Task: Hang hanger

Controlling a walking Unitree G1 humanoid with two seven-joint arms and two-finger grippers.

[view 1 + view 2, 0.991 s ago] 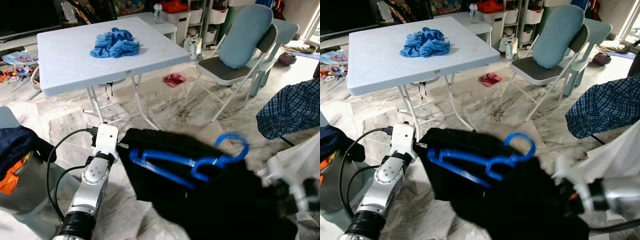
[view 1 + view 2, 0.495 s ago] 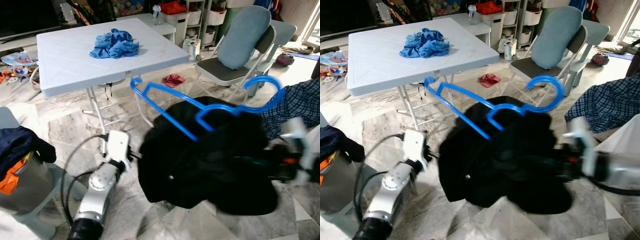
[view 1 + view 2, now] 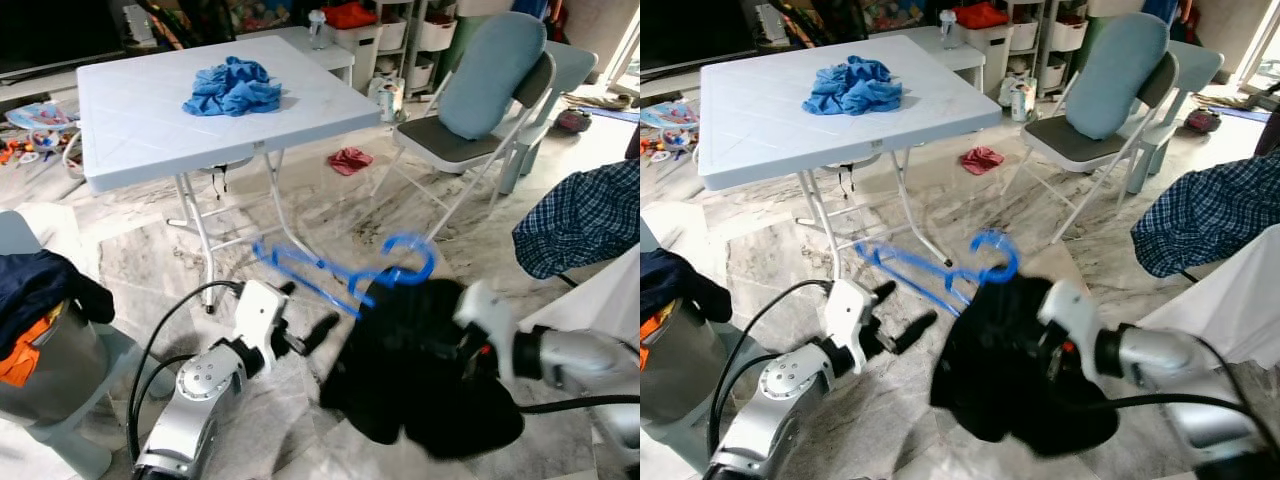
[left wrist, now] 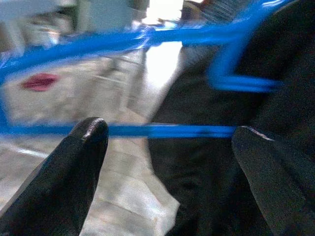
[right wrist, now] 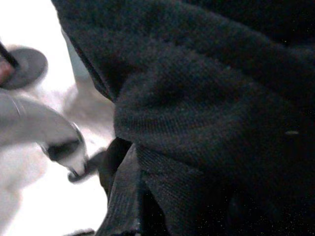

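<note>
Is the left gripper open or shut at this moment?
Open: the left gripper has its two black fingers spread wide, with the blue hanger crossing beyond them, ungripped.

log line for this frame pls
left gripper: open, empty, beside hanger | right gripper: buried in black garment | blue hanger: blurred, in garment top | not hung yet

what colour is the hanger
Blue. The hanger shows best in the right eye view, above the black garment.
</note>
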